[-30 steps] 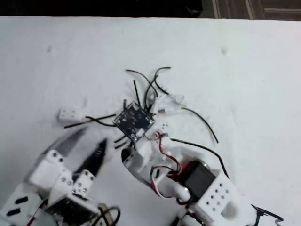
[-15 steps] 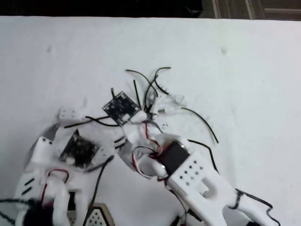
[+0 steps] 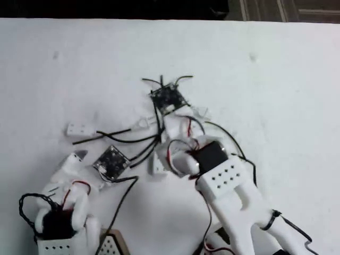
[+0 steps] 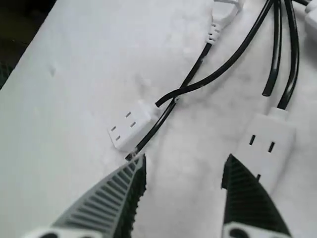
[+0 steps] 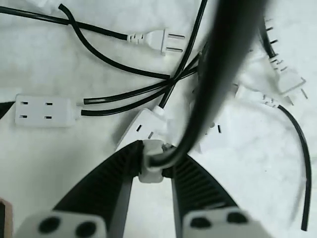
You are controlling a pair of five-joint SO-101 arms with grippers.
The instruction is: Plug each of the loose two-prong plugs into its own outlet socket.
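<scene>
My right gripper [image 5: 151, 159] is shut on a white plug [image 5: 150, 166] whose black cord [image 5: 218, 74] rises across the right wrist view. Just beyond its tips lies a white outlet socket [image 5: 142, 126] [image 3: 157, 164]. Another outlet socket [image 5: 42, 110] [image 3: 81, 129] lies further left. A loose two-prong plug [image 5: 157, 40] [image 3: 142, 124] rests between the cords. Two more plugs [image 5: 285, 79] [image 3: 199, 112] lie on the other side. My left gripper [image 4: 183, 173] is open low over the table, between the two sockets [image 4: 130, 126] [image 4: 267, 138].
Several black cords [image 3: 133, 141] cross on the white table [image 3: 276, 79] around the sockets. The right arm [image 3: 226, 183] comes in from the near right, the left arm [image 3: 64, 207] from the near left. A brown piece [image 3: 111, 244] sits at the near edge.
The right arm's wrist has swung toward the far side. The left arm has turned so its wrist now points toward the sockets.
</scene>
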